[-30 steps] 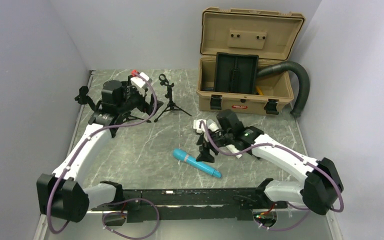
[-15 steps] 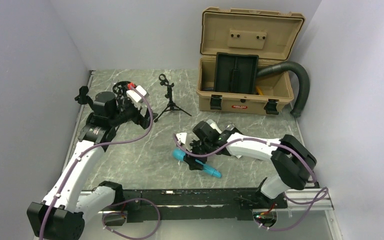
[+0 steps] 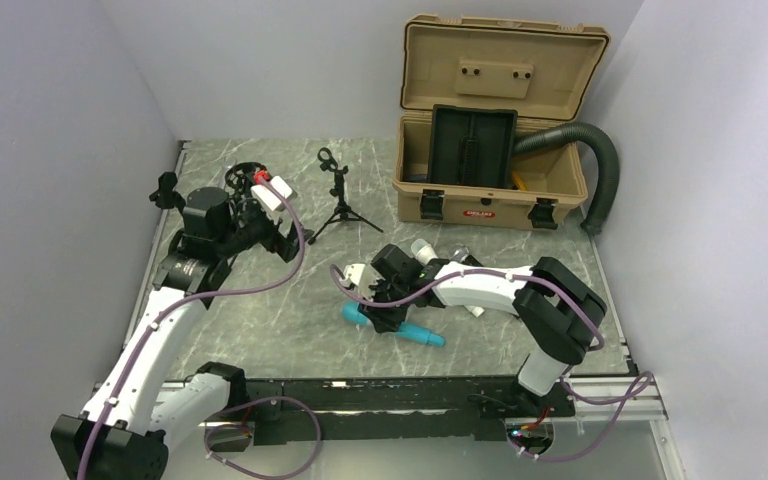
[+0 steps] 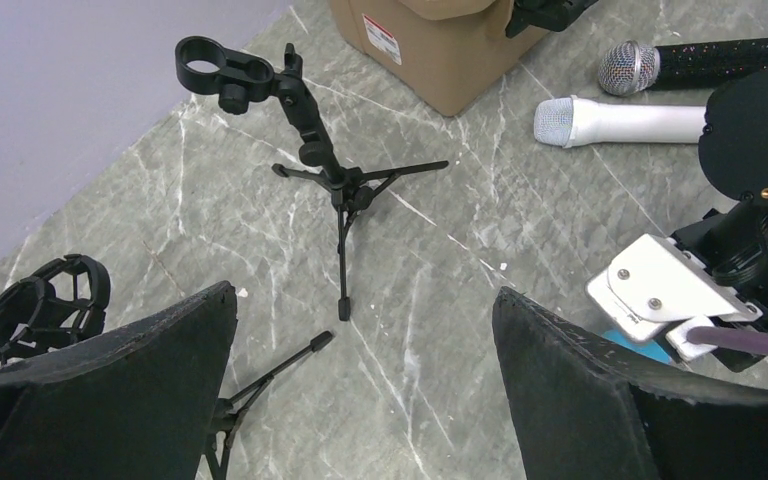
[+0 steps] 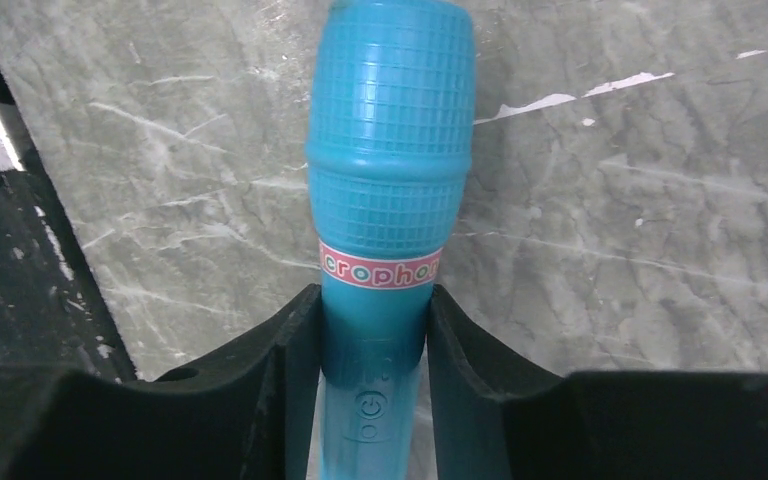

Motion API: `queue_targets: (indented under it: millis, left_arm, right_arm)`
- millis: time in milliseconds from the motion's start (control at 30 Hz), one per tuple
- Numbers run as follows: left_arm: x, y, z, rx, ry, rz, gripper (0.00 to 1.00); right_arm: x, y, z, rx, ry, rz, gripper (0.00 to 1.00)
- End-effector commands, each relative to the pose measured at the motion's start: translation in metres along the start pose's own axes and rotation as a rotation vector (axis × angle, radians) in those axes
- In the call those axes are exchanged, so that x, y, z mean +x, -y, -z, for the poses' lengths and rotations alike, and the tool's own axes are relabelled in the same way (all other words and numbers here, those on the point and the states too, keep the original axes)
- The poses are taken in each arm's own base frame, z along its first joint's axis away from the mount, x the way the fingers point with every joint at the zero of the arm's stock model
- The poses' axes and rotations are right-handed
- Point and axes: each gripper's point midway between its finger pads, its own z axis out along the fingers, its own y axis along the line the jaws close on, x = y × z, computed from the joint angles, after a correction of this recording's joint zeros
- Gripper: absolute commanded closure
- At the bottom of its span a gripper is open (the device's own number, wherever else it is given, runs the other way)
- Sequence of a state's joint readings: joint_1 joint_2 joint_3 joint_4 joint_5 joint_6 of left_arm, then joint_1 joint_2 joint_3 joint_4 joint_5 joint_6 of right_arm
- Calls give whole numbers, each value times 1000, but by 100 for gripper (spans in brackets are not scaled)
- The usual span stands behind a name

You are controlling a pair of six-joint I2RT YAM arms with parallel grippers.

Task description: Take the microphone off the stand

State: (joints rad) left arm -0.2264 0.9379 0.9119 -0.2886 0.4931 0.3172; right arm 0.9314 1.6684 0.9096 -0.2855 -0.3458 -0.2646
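A blue toy microphone [image 3: 415, 333] lies low over the marble table at front centre, apart from any stand. My right gripper [image 3: 384, 308] is shut on its body just below the pink label, with the meshed head sticking out past the fingertips [image 5: 295, 330] in the right wrist view, where the microphone [image 5: 388, 170] fills the middle. A small black tripod stand [image 3: 338, 200] stands upright at the back with its clip empty; it also shows in the left wrist view [image 4: 312, 150]. My left gripper [image 3: 288, 240] is open and empty, hovering left of that stand [image 4: 365, 370].
A second black stand with a round shock mount [image 4: 45, 305] is by the left gripper. A white microphone [image 4: 620, 120] and a black one [image 4: 705, 62] lie in front of the open tan case [image 3: 495, 195]. A grey hose [image 3: 605, 175] curls at the case's right.
My right arm has come down onto the blue microphone and closed on it. My left arm has drawn back left from the tripod stand.
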Motion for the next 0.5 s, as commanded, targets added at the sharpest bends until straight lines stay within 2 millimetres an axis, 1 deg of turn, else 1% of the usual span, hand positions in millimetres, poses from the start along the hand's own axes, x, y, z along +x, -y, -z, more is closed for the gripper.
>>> queue_targets:
  millis: [0, 133, 333, 400, 467]
  left_arm:
    - [-5, 3, 6, 0, 27, -29, 1]
    - [-2, 1, 10, -22, 19, -42, 1]
    - [1, -2, 12, -45, 11, -50, 1]
    - [1, -1, 12, -41, 11, -47, 1]
    - [0, -1, 12, -40, 13, -45, 0]
  right_arm:
    - [-7, 17, 1, 99, 7, -6, 70]
    - [-1, 32, 10, 166, 12, -22, 79]
    - [11, 73, 35, 235, 56, -210, 91]
    - [17, 83, 40, 264, 62, -244, 94]
    - [20, 88, 45, 283, 68, -265, 95]
